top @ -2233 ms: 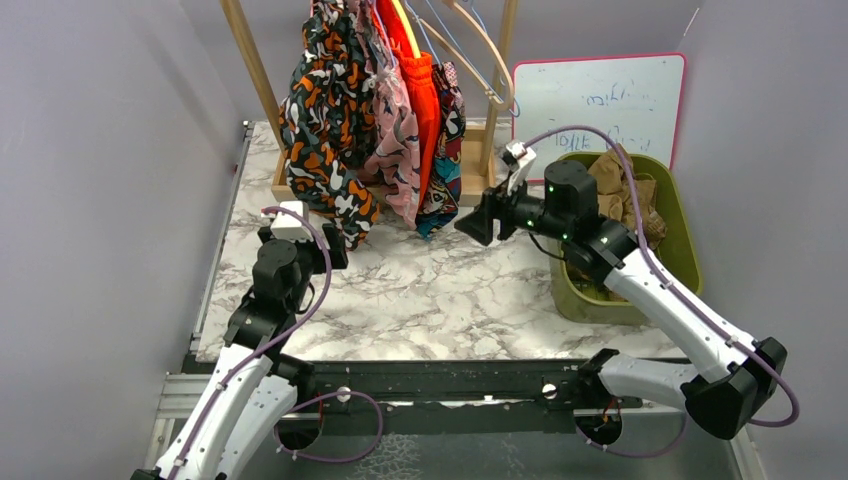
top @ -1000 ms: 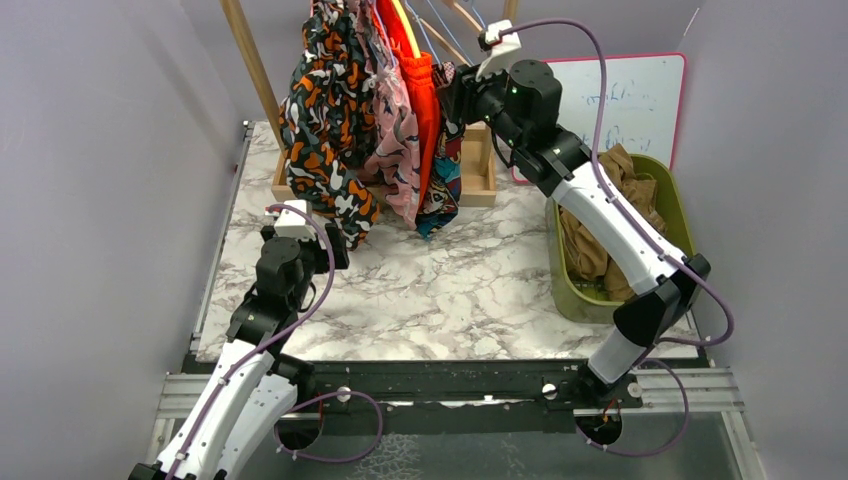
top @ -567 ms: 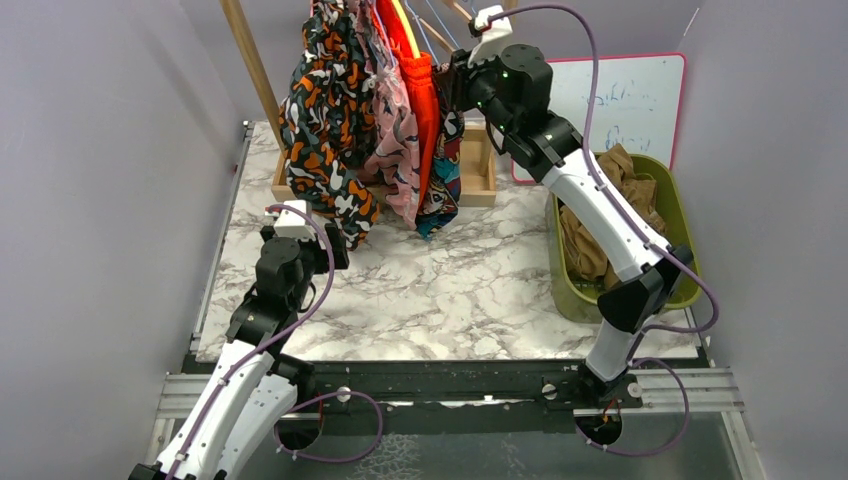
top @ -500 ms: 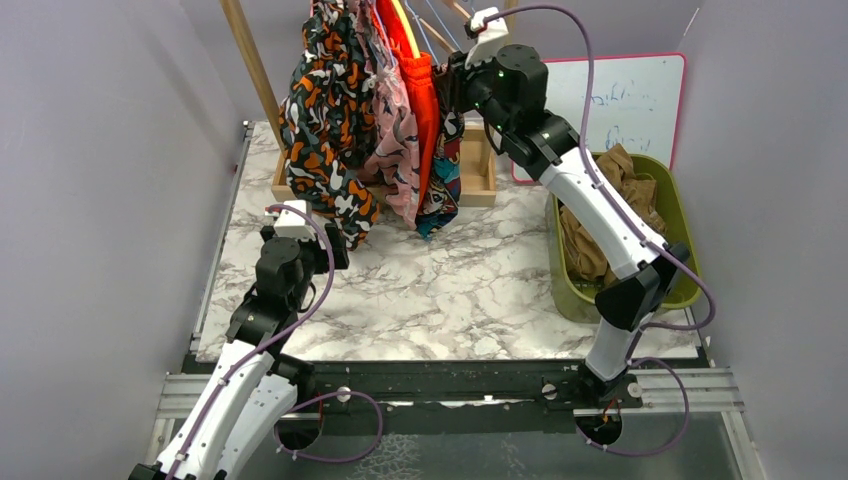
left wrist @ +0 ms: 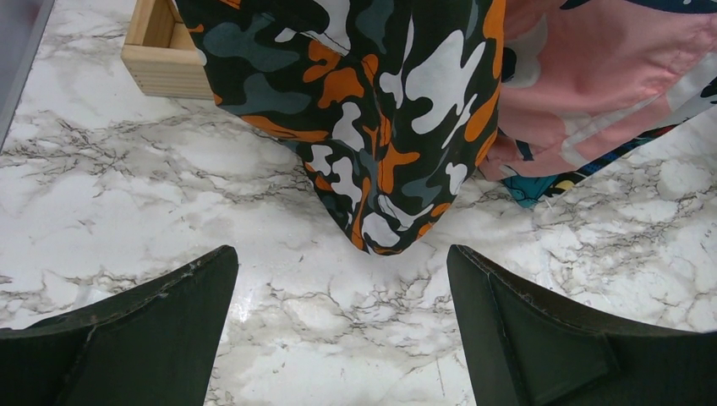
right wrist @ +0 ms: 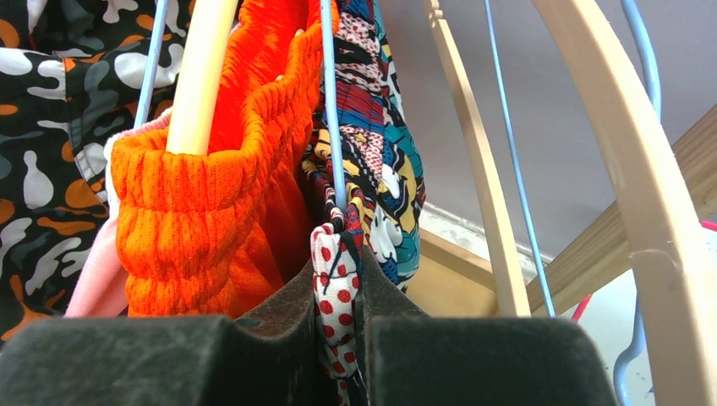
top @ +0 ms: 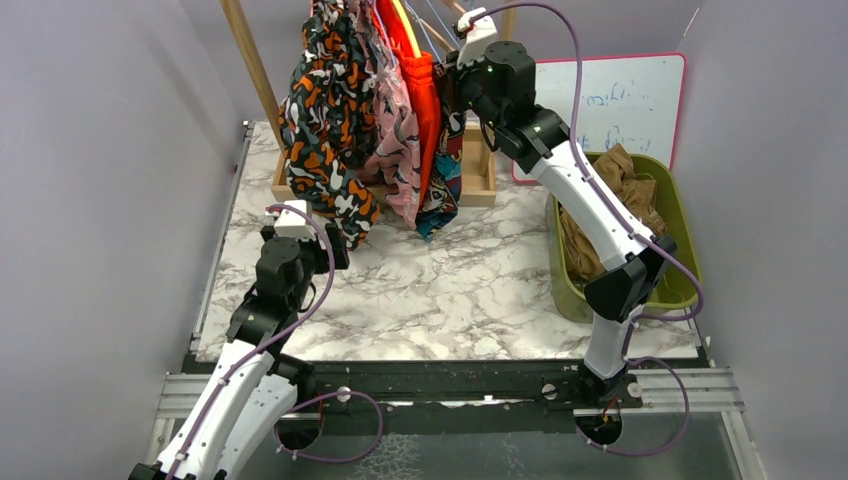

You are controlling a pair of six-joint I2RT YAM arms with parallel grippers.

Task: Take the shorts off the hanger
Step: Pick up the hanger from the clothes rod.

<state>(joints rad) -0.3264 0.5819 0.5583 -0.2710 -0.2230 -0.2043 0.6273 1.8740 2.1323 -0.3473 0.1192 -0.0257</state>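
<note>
Raised to the rack moments ago, the right end effector (right wrist: 338,283) now pinches shut on the multicolour shorts (right wrist: 376,161) hanging on their blue hanger (right wrist: 329,101) — ready, I judge, for the pull-off — while the left end effector (left wrist: 342,279) gapes empty over the counter (left wrist: 110,194).

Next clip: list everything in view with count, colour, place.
blotch print shorts: one, black-orange-white, leftmost on rack
pink print shorts: one, pink, second
orange shorts: one, bright orange, third
multicolour print shorts: one, mixed, rightmost hanging
empty hangers: several, wooden and blue, right of them
tan shorts: count unclear, tan, in bin
bin: one, green, table's right
rack: one, wooden, table's rear
whiteboard: one, pink-edged, behind bin
table: one, marble
left gripper: open, low before blotch print shorts
right gripper: shut on multicolour print shorts
</note>
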